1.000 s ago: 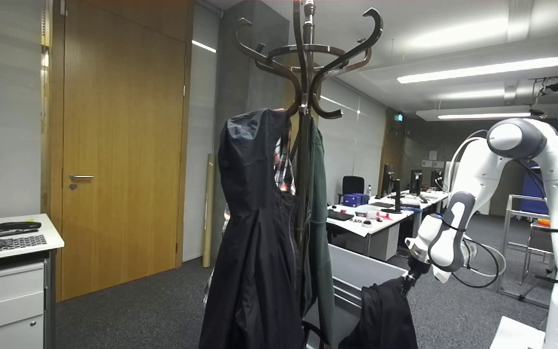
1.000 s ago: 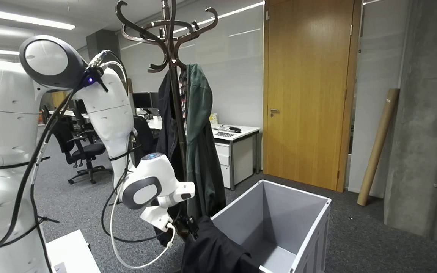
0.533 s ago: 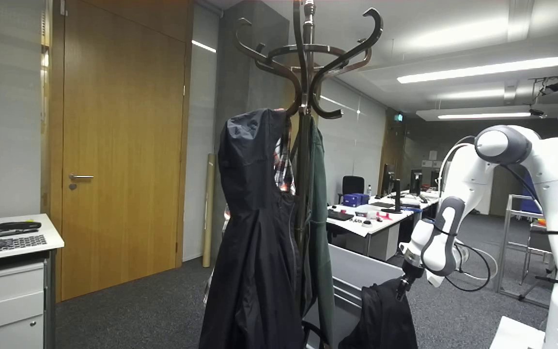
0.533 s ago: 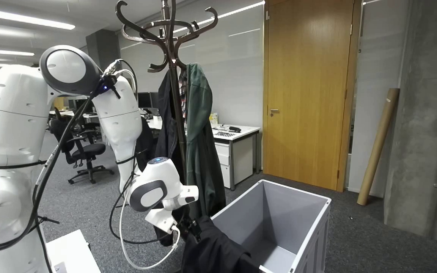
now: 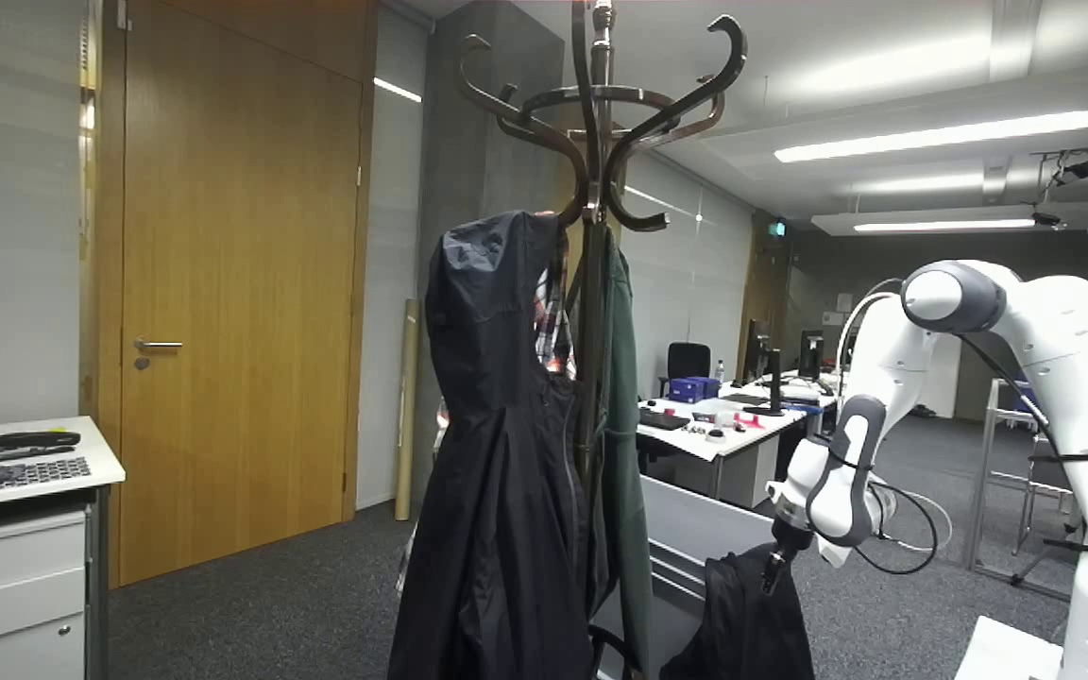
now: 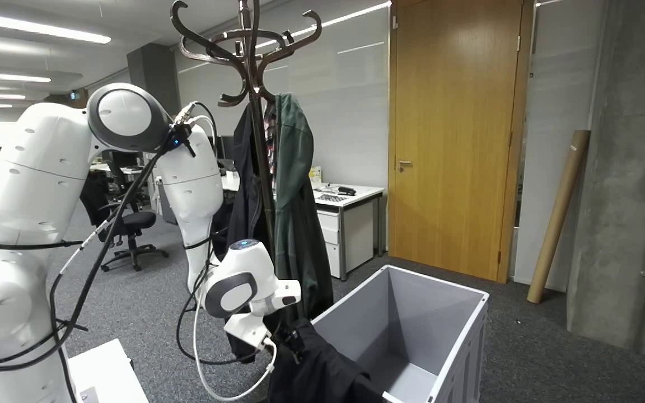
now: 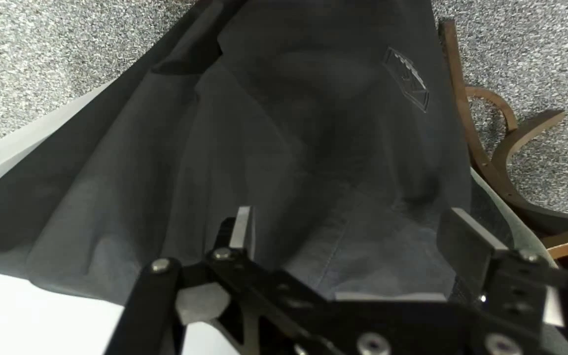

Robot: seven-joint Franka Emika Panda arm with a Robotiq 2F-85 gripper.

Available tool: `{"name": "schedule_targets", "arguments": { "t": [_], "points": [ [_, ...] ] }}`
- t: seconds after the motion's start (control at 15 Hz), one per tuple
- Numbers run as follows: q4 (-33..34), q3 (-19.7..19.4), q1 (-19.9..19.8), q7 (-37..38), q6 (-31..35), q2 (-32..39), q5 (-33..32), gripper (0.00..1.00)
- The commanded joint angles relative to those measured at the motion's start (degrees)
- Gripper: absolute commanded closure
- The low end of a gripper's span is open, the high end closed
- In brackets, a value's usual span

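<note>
Carpet (image 6: 524, 352) (speckled gray) runs to the wooden door (image 6: 454, 140); the claw (image 7: 358, 234) gapes by a black garment (image 7: 284, 148).

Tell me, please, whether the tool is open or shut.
The tool is open: in the wrist view its fingers stand wide apart, with the black cloth visible between and beyond them.

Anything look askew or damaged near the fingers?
The black garment, next to the open fingers, looks odd: slumped over the rim of the grey crate and partly outside, while the hooded jacket hangs on the coat stand. No damage stands out.
</note>
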Motion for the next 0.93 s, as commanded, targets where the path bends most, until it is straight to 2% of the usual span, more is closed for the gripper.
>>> {"name": "schedule_targets", "arguments": {
  "t": [0.0, 0.07, 0.13, 0.2, 0.8, 0.87],
  "points": [
    [2.9, 0.54, -0.57, 0.2, -0.64, 3.09, 0.36, 0.0],
    [3.48, 1.0, -1.15, 0.1, -1.1, 3.78, 0.15, 0.0],
    [3.93, 1.27, -1.47, 0.12, -1.16, 4.41, 0.1, 0.16],
    [4.26, 1.18, -1.37, -0.13, -1.13, 5.0, -0.08, 0.26],
    [5.33, 2.17, -2.37, -0.93, -1.39, 5.49, -1.0, 0.95],
    [5.29, 2.27, -2.49, -0.95, -1.48, 5.14, -1.06, 1.0]
  ]
}}
